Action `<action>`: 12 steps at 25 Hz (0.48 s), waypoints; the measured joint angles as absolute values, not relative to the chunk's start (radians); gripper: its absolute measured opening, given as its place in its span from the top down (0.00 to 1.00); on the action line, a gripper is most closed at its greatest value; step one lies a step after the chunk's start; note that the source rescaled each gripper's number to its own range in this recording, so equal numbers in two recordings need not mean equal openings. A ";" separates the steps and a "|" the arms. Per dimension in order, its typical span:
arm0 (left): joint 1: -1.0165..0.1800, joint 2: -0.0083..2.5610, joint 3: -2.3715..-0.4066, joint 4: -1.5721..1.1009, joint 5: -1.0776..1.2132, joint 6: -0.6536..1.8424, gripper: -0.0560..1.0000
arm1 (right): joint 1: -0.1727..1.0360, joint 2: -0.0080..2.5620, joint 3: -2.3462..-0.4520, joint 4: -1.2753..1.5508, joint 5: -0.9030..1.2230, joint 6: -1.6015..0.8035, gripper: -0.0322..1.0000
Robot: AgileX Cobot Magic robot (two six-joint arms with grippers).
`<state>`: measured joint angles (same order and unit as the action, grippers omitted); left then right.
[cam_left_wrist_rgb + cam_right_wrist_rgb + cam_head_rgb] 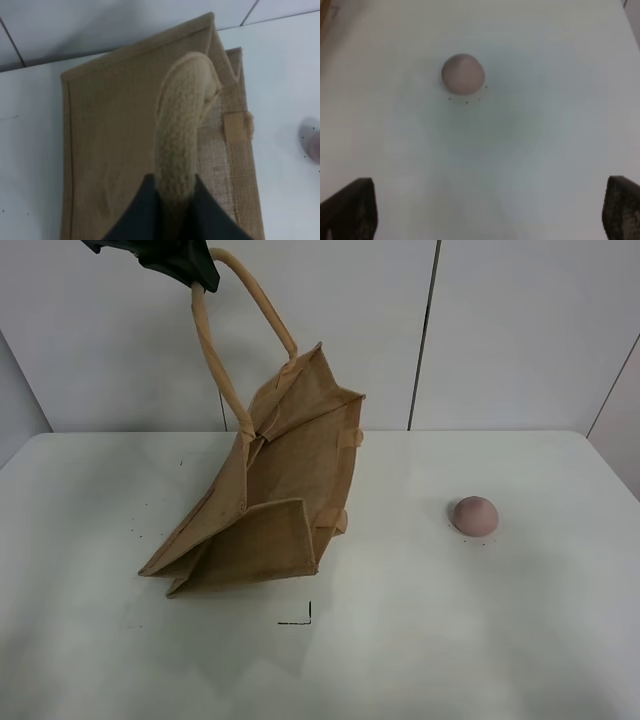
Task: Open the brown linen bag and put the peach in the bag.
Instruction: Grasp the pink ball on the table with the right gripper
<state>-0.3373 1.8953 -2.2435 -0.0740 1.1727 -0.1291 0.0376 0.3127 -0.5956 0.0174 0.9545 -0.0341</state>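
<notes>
Nearest lies a small black corner mark (pixel 300 618) on the white surface (pixel 450 640). Just behind it the brown linen bag (pixel 270 510) rests on its lower edge, tilted, its mouth partly spread. The peach (pixel 475 515) sits outside the bag on the surface, well apart to its right. The right hand (pixel 485 210) hangs over the surface short of the peach, fingers spread wide. Farther back and higher, the left hand (pixel 195 275) is clamped on one loop handle (pixel 215 360), holding the bag's top raised.
</notes>
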 joint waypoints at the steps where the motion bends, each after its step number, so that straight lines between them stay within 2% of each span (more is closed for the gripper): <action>1: -0.337 1.895 -2.244 -0.074 1.173 -0.129 0.95 | 0.038 0.387 -0.623 0.019 0.948 -0.034 0.00; 12: -0.337 1.895 -2.244 -0.075 1.173 -0.129 0.95 | 0.038 1.299 -1.026 0.026 0.857 -0.034 0.00</action>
